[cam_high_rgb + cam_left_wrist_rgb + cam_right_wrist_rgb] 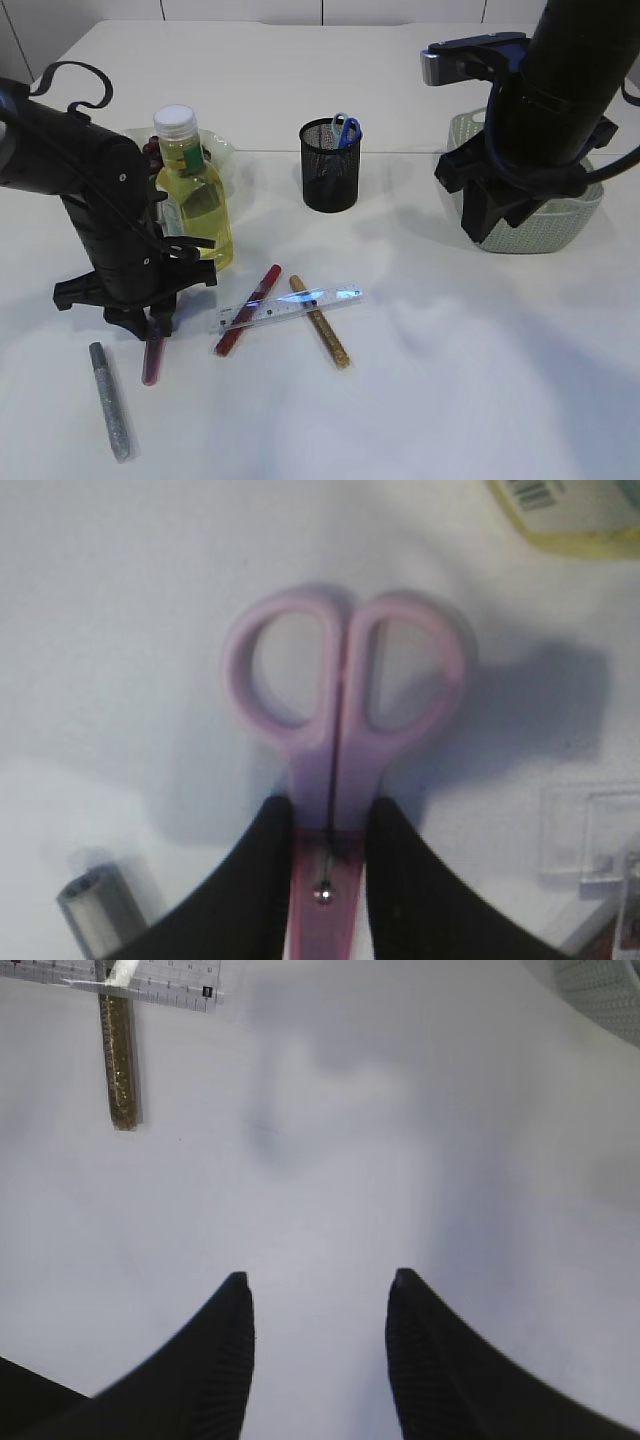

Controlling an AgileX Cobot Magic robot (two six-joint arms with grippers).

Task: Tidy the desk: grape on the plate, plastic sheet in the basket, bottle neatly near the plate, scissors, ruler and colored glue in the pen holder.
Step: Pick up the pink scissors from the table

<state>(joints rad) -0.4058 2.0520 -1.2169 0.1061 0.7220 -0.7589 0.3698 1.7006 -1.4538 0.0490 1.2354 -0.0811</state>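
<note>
One pink scissors [340, 730] pinched in left end effector [330, 840], right end effector [320, 1350] agape; three glue sticks [110, 400].

White table [480, 380] fills nearly the whole exterior view; surface matte, slightly uneven, with soft creases showing toward the right front. Far edge rounded at the corners. Behind it, a pale wall or cabinet front [240, 10] with thin vertical seams. Lighting diffuse, from above; shadows on the tabletop soft and grey.

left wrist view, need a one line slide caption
Left pincer closed on pink scissors over the white table, grey glue stick beside.
</note>
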